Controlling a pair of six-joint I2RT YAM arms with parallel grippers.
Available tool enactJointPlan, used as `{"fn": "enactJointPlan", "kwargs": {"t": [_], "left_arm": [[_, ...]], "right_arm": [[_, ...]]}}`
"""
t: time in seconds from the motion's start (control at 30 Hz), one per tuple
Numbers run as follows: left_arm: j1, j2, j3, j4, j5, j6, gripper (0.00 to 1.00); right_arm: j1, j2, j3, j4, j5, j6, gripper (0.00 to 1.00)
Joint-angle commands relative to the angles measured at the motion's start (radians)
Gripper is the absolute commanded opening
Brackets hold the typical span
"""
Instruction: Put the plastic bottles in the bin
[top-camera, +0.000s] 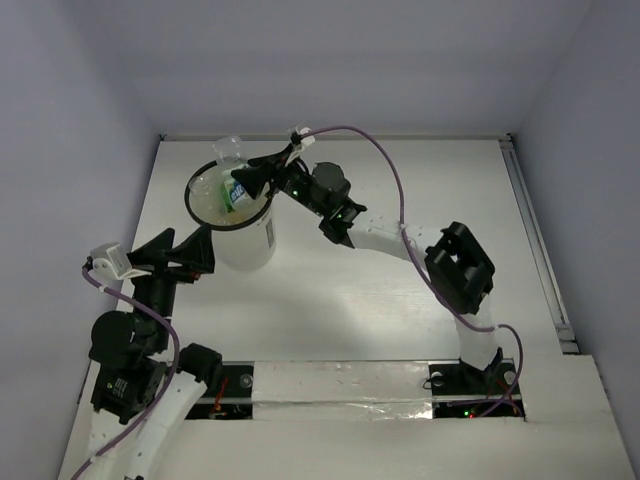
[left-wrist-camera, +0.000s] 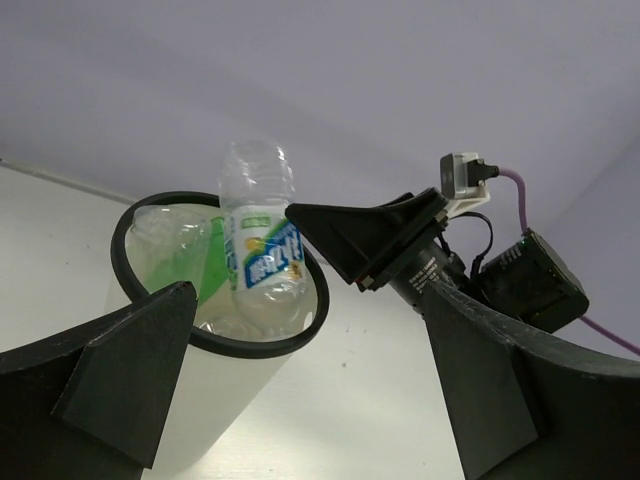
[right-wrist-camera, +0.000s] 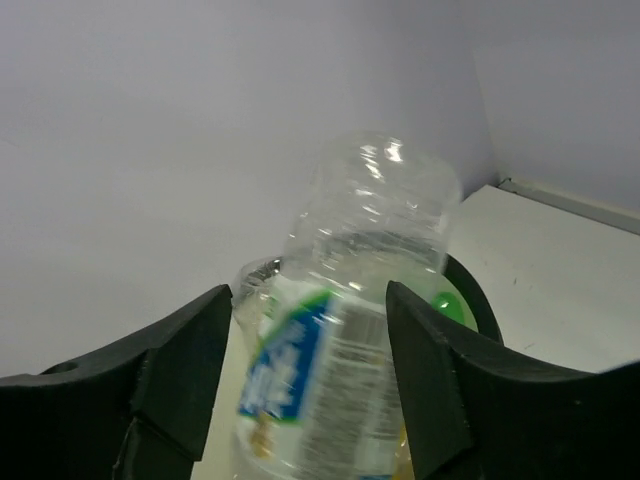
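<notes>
We see the white cylindrical plastic bin on the counter's far left. A clear labelled plastic bottle stands in it, between the right tool's jaws. The left tool sits just before the bin.

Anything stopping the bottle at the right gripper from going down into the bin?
Only the other bottles already inside; the labelled bottle stands among them, poking above the bin. Nothing covers the opening.

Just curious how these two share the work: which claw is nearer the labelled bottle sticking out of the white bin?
Right. The right claw has a finger on each side of the labelled bottle above the bin. The left claw sits outside the bin's near wall.
</notes>
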Motion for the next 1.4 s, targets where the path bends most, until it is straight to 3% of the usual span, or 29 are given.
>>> {"fn": "enactJointPlan", "kwargs": {"t": [0.0,0.4,0.57,0.63,0.67,0.7,0.87,0.97,1.07,1.1,1.2,1.27,1.37], "left_arm": [[0.005,0.023,0.004,0.034,0.006,-0.013,0.95],[0.005,0.05,0.007,0.032,0.012,-0.023,0.95],[0.005,0.089,0.031,0.037,0.051,-0.048,0.93],[0.005,0.092,0.034,0.043,0.077,-0.063,0.93],[0.005,0.093,0.034,0.048,0.086,-0.068,0.93],[0.005,0.092,0.034,0.049,0.1,-0.072,0.93],[0.005,0.05,0.011,0.042,0.126,-0.091,0.97],[0.005,0.035,0.004,0.019,0.124,-0.101,0.98],[0.005,0.033,-0.005,0.0,0.123,-0.117,0.99],[0.005,0.038,-0.008,-0.004,0.126,-0.123,0.99],[0.005,0.049,-0.015,-0.02,0.132,-0.152,0.99],[0.005,0.055,-0.015,-0.033,0.132,-0.163,0.99],[0.005,0.073,-0.013,-0.046,0.129,-0.174,0.98]], "right_arm": [[0.016,-0.084,-0.046,0.113,0.013,-0.021,0.73],[0.016,-0.211,-0.191,0.141,0.01,-0.03,0.76],[0.016,-0.375,-0.276,0.093,0.045,-0.055,0.77],[0.016,-0.453,-0.366,0.088,0.08,-0.067,0.58],[0.016,-0.499,-0.4,0.082,0.094,-0.073,0.41],[0.016,-0.601,-0.437,0.069,0.097,-0.079,0.03],[0.016,-0.973,-0.72,-0.016,0.252,-0.098,0.0],[0.016,-1.235,-0.844,-0.146,0.384,-0.11,0.04],[0.016,-1.47,-0.921,-0.282,0.531,-0.085,0.17],[0.016,-1.524,-0.937,-0.348,0.553,-0.078,0.35],[0.016,-1.694,-0.968,-0.509,0.701,-0.035,0.7],[0.016,-1.774,-0.981,-0.572,0.82,-0.033,0.77],[0.016,-1.817,-1.006,-0.629,0.841,-0.044,0.78]]}}
